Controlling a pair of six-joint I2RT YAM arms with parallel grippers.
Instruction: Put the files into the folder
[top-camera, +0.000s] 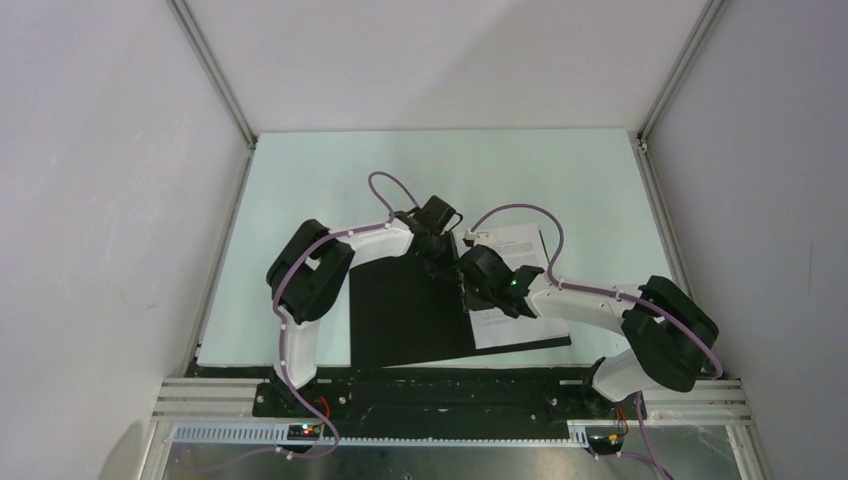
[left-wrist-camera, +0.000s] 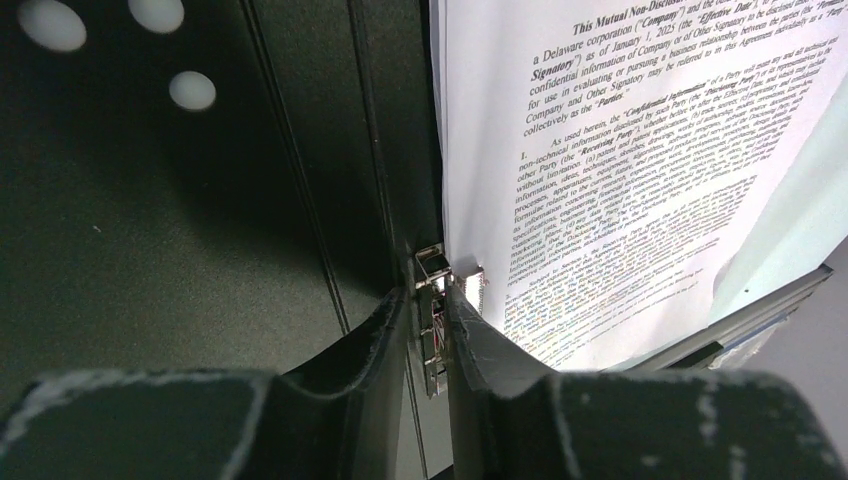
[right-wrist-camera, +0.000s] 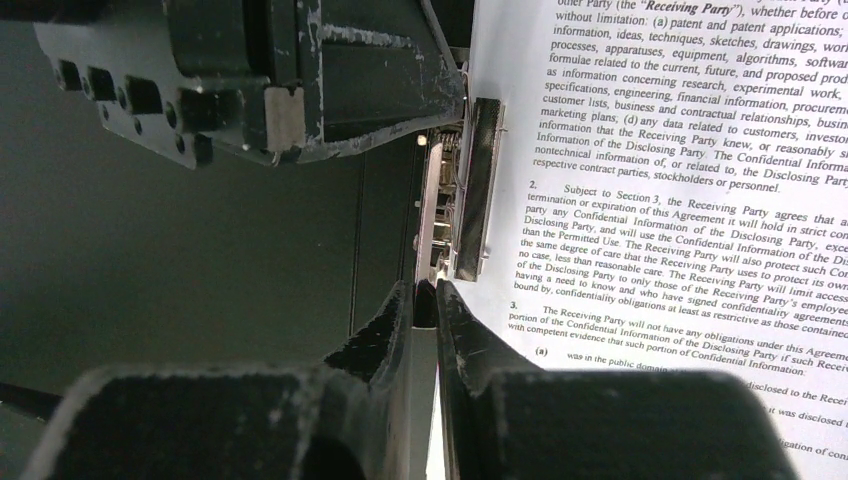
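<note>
Both my grippers are at the clip (right-wrist-camera: 470, 180) at the spine of the open folder (top-camera: 400, 310), the left gripper (left-wrist-camera: 428, 300) closing at its far end, the right gripper (right-wrist-camera: 422, 295) clenched at its near end, and the files (left-wrist-camera: 620, 180) lie on the black inside just right of that clip.

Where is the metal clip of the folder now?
In the right wrist view the metal clip lies along the spine of the folder, black cover to its left, files to its right.

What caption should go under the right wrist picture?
Right end effector pinching the clip of the folder, beside a sheet.
</note>
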